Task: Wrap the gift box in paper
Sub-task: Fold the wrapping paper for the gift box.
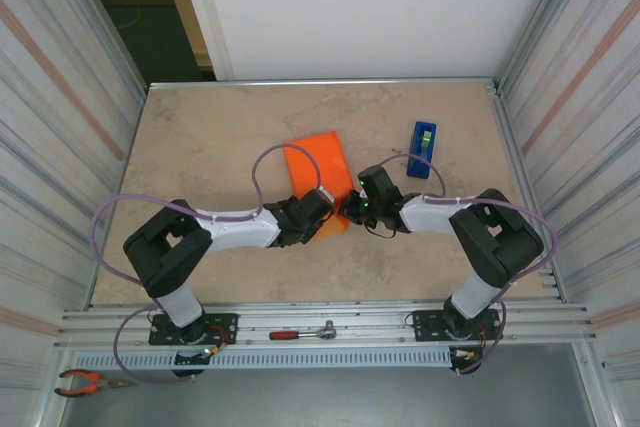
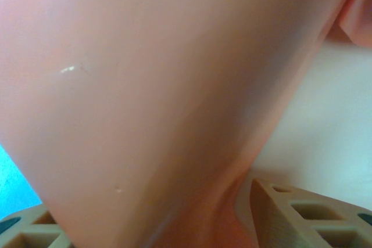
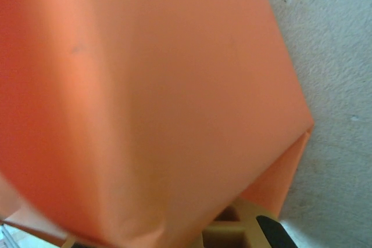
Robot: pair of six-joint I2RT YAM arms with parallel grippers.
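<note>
1. Gift box point(image 1: 322, 177): at the middle of the table point(image 1: 210, 137), fully covered in orange paper point(image 1: 310, 152), seen as a squarish orange parcel. Far end pointing away from the arm bases, near end between the two grippers.
2. Paper, right wrist view point(image 3: 151, 85): smooth and matte, folded over a box edge, with a creased corner at the right and a flap running down toward the fingers.
3. Paper, left wrist view point(image 2: 163, 85): very close to the lens, pale and out of focus, narrowing toward the bottom of the picture.
4. Left gripper point(image 1: 326, 209): at the near left corner of the parcel. Fingers point(image 2: 302, 213) set apart, with the covered box filling the gap and touching both, so clamped on the gift box.
5. Right gripper point(image 1: 352, 209): at the near right corner of the parcel, facing the left gripper and just beside it. Jaws together. Fingers point(image 3: 232, 227) just under the paper flap; cannot tell whether any paper is pinched.
6. Tape dispenser point(image 1: 422, 150): blue, upright, right of the parcel and apart from it.
7. Red-handled tool point(image 1: 300, 333): on the rail between the arm bases.
8. Pliers point(image 1: 90, 382): orange handles, at the near left corner, off the table.
</note>
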